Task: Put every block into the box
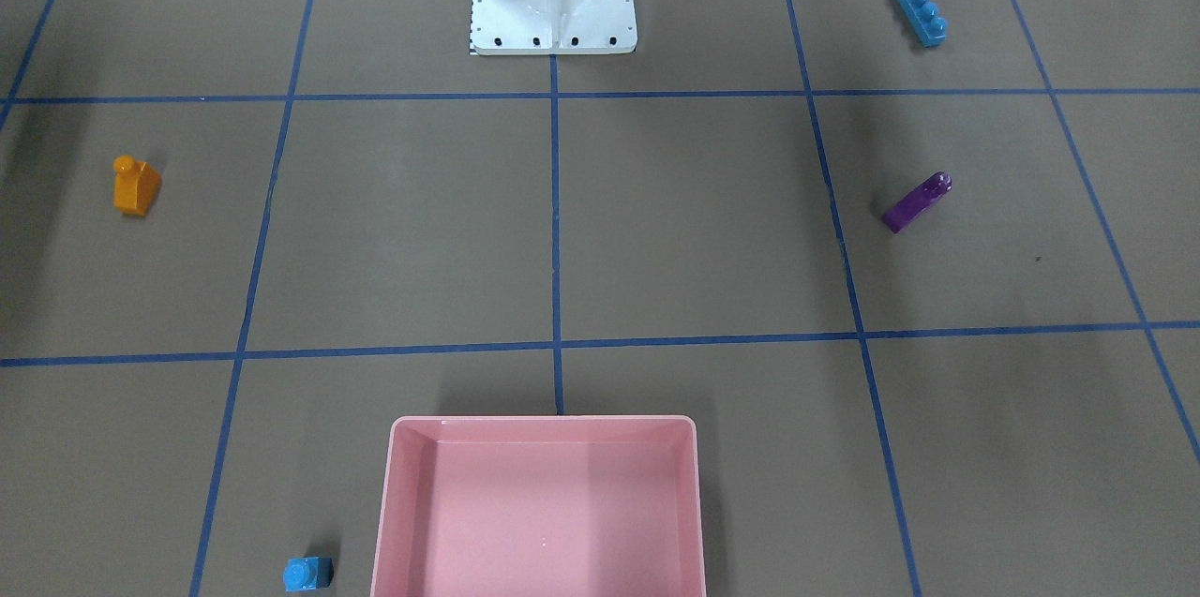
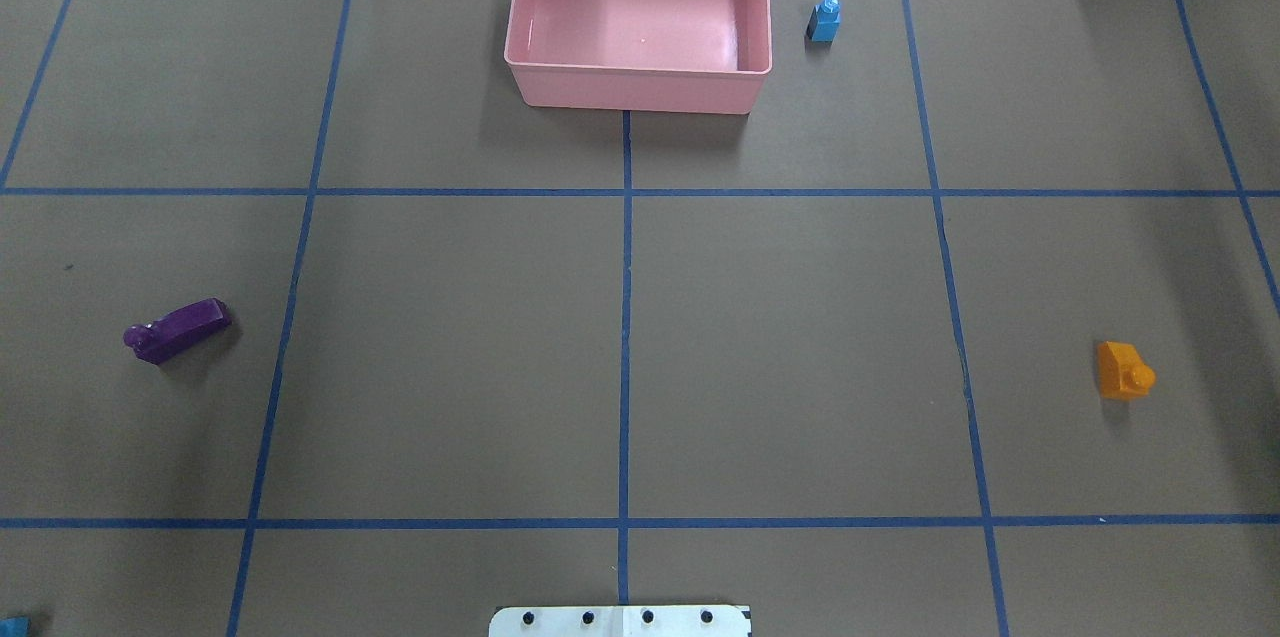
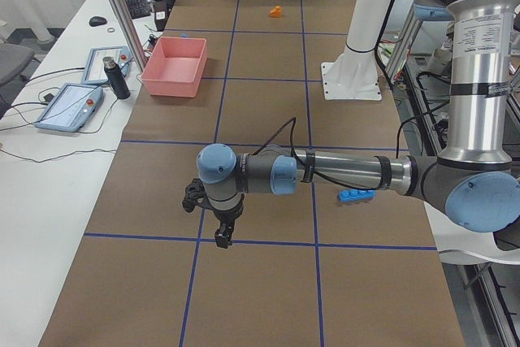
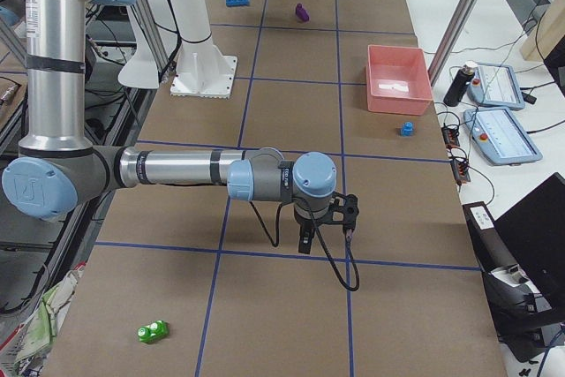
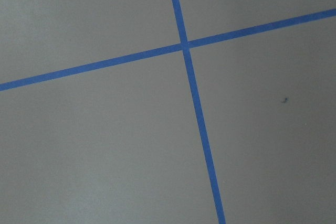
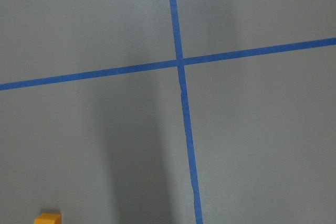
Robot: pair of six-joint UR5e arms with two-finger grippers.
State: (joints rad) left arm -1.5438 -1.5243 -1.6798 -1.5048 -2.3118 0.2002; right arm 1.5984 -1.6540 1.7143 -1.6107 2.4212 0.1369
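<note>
The pink box (image 2: 640, 89) stands empty at the table's far edge; it also shows in the front view (image 1: 539, 428). The tiny blue cube (image 2: 824, 20) sits just right of it. The purple sloped block (image 2: 177, 329) lies on the left, the orange sloped block (image 2: 1123, 371) on the right. The long blue bar (image 1: 921, 11) lies near the left arm (image 3: 357, 196). The green block (image 4: 153, 332) lies past the right arm. My left gripper (image 3: 219, 229) and right gripper (image 4: 306, 236) hover over bare table; I cannot tell whether they are open or shut.
The white robot base (image 1: 553, 7) stands at the near middle edge. Blue tape lines grid the brown table. In the side views, tablets and a dark bottle (image 3: 111, 77) lie on the white bench beside the box. The right wrist view catches the orange block's corner (image 6: 48, 218).
</note>
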